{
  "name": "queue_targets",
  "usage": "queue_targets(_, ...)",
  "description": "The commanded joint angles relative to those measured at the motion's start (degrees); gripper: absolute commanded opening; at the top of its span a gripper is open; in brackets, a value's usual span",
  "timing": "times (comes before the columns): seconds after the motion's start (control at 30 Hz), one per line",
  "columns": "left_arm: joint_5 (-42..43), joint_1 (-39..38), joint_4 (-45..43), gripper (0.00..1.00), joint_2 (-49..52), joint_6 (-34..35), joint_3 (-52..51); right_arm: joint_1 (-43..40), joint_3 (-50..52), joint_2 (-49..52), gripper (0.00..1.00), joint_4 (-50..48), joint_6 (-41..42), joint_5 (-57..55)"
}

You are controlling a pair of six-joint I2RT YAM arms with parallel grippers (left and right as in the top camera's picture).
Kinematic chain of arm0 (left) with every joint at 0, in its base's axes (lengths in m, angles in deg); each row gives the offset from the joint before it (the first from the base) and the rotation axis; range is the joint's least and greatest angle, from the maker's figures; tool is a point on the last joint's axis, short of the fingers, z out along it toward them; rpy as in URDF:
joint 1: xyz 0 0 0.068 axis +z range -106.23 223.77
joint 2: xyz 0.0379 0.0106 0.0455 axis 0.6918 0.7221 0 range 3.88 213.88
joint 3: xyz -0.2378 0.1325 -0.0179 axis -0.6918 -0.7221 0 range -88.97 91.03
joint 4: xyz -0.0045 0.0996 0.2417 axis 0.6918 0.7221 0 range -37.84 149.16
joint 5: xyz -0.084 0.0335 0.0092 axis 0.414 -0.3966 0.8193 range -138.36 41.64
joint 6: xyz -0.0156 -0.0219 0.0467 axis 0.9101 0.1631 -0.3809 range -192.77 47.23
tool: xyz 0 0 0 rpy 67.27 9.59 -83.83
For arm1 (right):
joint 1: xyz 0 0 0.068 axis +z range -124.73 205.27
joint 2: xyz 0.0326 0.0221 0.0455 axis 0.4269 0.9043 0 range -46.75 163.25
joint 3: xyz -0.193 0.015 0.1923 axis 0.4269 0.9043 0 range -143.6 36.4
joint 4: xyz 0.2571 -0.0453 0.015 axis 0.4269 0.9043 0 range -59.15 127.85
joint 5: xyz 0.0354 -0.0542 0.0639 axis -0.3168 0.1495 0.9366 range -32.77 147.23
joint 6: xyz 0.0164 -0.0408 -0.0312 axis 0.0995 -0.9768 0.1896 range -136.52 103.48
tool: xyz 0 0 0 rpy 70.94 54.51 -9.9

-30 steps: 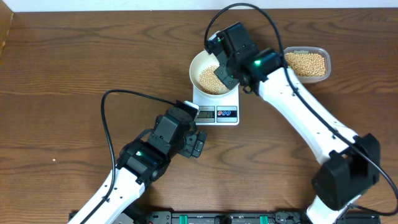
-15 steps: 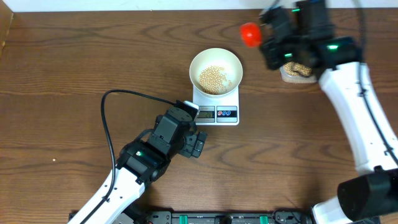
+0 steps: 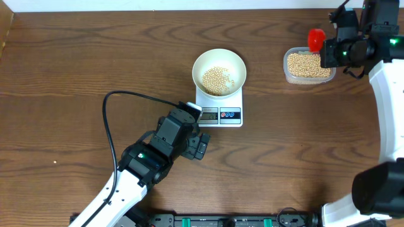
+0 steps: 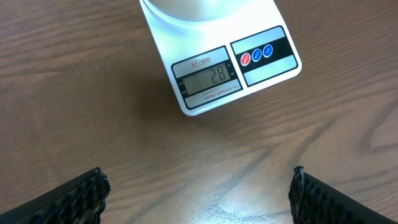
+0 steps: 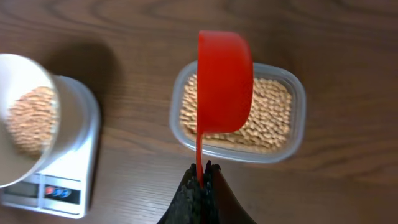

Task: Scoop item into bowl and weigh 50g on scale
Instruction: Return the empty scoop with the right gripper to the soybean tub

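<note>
**A:** Layout, biggest first?

**B:** The desk (image 3: pixel 76 69) lies under both claws. The scale (image 4: pixel 230 68) sits ahead of the left claw (image 4: pixel 198 186), apart from it, and its display reads 28. The bowl (image 3: pixel 235 60) rests on the scale, well off to one side of the right claw (image 5: pixel 202 177). The tub (image 5: pixel 300 99) lies ahead of and below that claw. The red scoop (image 5: pixel 224 81) juts forward from it, over the tub. Beans (image 3: pixel 218 79): a shallow heap in the bowl, a fuller layer in the tub.

**A:** Step in hand, and how to do it well?

**B:** My judgement is a refill from the tub. The reading is short of target, so nearly as much again is needed. Dip shallow, carry level, then tip slowly over the bowl's centre. Finish in trickles while watching the display. Risks are overshoot and strays landing off the bowl.

**A:** Claws?

**B:** The right claw's jaws are pinched together on the end of the scoop's handle and touch nothing else. The scoop stands on edge, so I cannot tell whether it carries beans. The left claw's fingers are spread wide, holding nothing, above bare desk.
</note>
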Motion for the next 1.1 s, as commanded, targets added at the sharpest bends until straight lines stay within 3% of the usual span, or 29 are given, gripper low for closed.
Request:
queue_targets(0.0,-0.50,-0.13,-0.02,0.95,0.07,-0.13,0.42,-0.13,-0.74,3.26,0.01,0.04,0.63,-4.61)
queue_targets(1.07,-0.50,-0.13,-0.02,0.95,0.07,-0.13,0.42,0.07,-0.63,13.68,0.01,0.83,0.68,-11.50)
